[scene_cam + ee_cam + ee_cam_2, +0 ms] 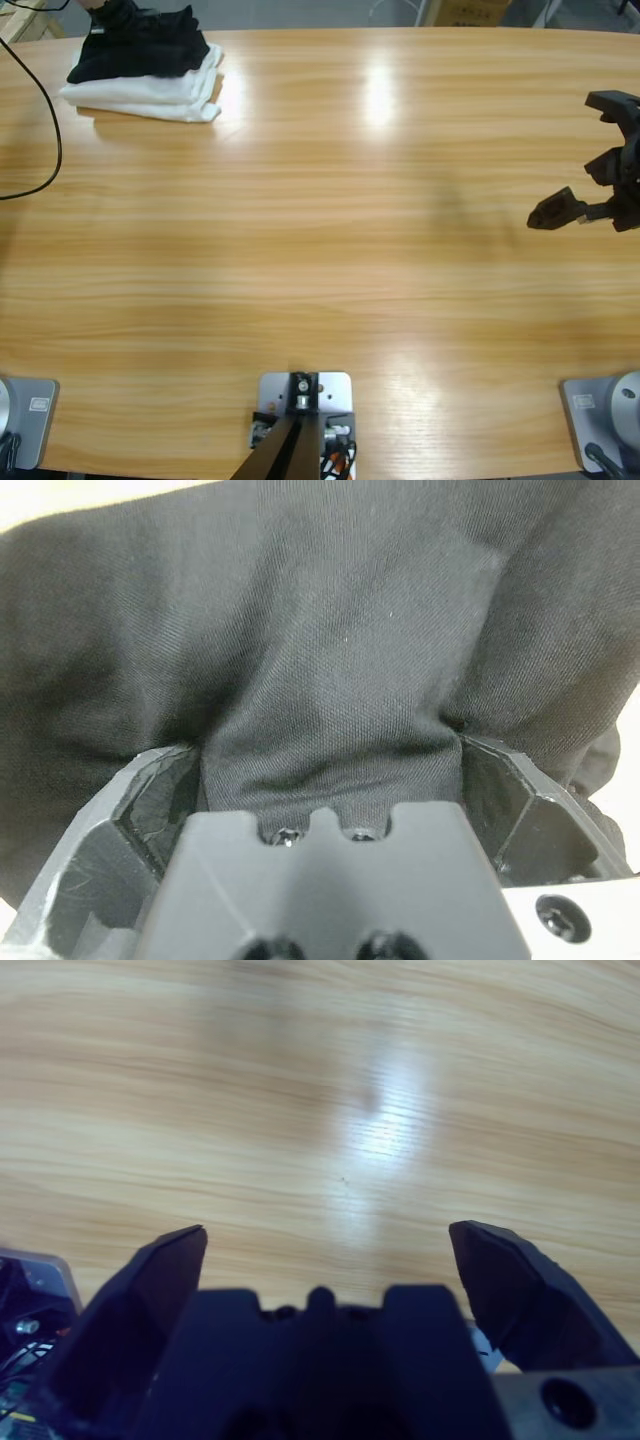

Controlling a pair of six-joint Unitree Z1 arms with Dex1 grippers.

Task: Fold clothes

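Note:
The clothes (pixel 140 48), a black shirt, lie bunched on top of a folded white garment pile (pixel 150 95) at the table's far left corner. In the left wrist view the black cloth (pixel 330 660) fills the picture, and my left gripper (pixel 325 755) is open with a puckered fold of it between the spread jaws. In the high view that gripper cannot be told apart from the dark cloth. My right gripper (pixel 576 211) hangs open over bare wood at the right edge, with nothing between its jaws (pixel 325 1250).
A black cable (pixel 45 120) curves over the table's left end. The wooden table (pixel 330 230) stretches between the pile and the right gripper.

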